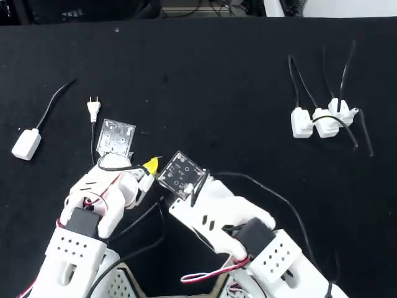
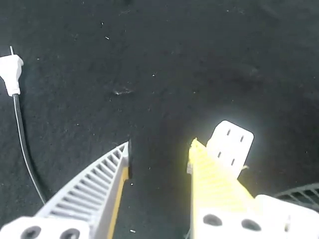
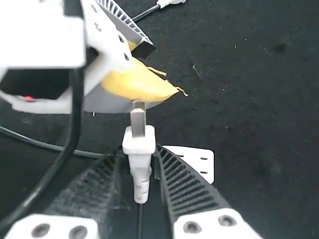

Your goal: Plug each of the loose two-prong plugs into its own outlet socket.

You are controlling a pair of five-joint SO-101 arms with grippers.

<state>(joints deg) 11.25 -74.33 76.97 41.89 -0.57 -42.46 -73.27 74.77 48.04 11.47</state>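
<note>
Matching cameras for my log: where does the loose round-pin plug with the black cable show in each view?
High view: round-pin plug, left of centre, prongs pointing up the picture.
Left wrist view: at the picture's edge, cable trailing toward the camera.
Right wrist view: just at the edge, beyond the yellow gripper finger.
Shared landmark: that yellow gripper finger.

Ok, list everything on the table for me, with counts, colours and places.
Held plug: one, white, prongs outward, in the right gripper.
Loose plug: one, white, black cable, table's left part.
Outlet socket: one, white, slotted, beside the left gripper.
Cabled block: one, white, far left.
Connector pieces: three, white, black cables, clustered at right.
Table: one, black.
Left gripper: grey and yellow fingers, open.
Right gripper: black fingers, shut on the held plug.
</note>
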